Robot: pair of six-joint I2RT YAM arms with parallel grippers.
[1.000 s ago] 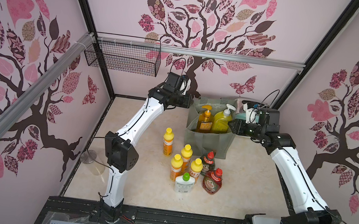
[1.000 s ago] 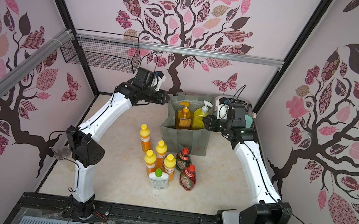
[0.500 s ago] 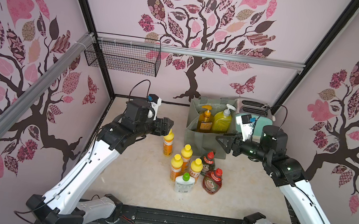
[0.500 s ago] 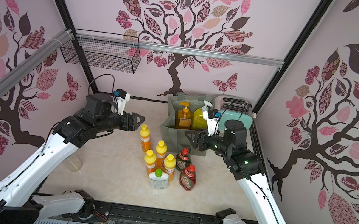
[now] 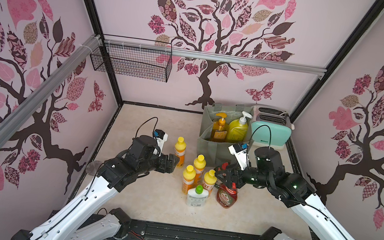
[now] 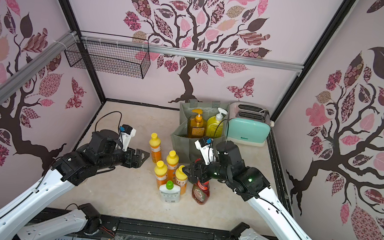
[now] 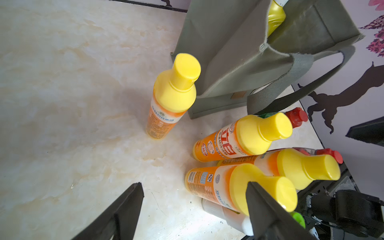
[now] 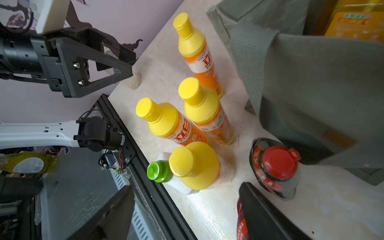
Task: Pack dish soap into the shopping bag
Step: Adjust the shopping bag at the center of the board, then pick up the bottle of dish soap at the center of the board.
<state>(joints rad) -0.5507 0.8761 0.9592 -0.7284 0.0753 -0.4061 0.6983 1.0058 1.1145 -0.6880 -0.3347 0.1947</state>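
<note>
You have orange bottles (image 5: 179,153) capped yellow, a grey-green bag (image 5: 208,149), a mint toaster (image 5: 270,135), a cream marbled surface (image 5: 148,196); one red-capped bottle (image 8: 275,166) looks dark green, perhaps.

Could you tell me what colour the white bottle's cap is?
The cap is bright green, clearest in the right wrist view.

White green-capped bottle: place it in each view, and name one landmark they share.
In a top view: white green-capped bottle beside the red Fairy bottle.
In a top view: the bottle, same place.
Left wrist: bottle partly behind right finger.
Right wrist: bottle beside a yellow cap.
Landmark: shopping bag, in all four.
</note>
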